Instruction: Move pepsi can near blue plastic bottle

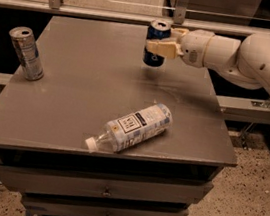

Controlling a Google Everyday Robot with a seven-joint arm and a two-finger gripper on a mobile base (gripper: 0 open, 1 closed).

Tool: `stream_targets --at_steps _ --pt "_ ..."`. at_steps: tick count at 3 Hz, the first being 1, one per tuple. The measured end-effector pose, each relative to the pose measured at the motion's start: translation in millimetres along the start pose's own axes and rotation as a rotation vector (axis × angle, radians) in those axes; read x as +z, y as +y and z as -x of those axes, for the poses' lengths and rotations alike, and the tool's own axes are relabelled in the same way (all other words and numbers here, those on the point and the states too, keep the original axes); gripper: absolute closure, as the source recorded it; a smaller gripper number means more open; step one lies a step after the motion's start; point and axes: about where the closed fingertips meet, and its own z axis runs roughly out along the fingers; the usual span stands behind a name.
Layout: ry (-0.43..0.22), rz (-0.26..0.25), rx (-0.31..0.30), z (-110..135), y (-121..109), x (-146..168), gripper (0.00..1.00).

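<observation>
- My gripper (155,46) reaches in from the right over the far side of the grey table (83,82), fingers clamped on the pepsi can (151,57).
- The can stands upright in my grasp, near the table's back edge.
- The blue plastic bottle (132,127) lies on its side near the front edge, well apart from the can.
- A silver can (27,53) stands at the left edge.

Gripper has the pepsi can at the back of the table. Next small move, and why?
Probably carry it toward the front: the gripper is shut on the pepsi can, upright at the table's far edge, while the blue plastic bottle lies on its side near the front edge, well apart.
</observation>
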Motion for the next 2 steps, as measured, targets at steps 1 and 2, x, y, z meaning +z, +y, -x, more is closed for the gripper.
stream_targets --at_steps 1,2 --pt "0.009 0.032 0.007 -5.4 35.5 -20.4 1.00" --pt "0.066 0.012 0.028 -27.9 50.2 -43.9 1.00"
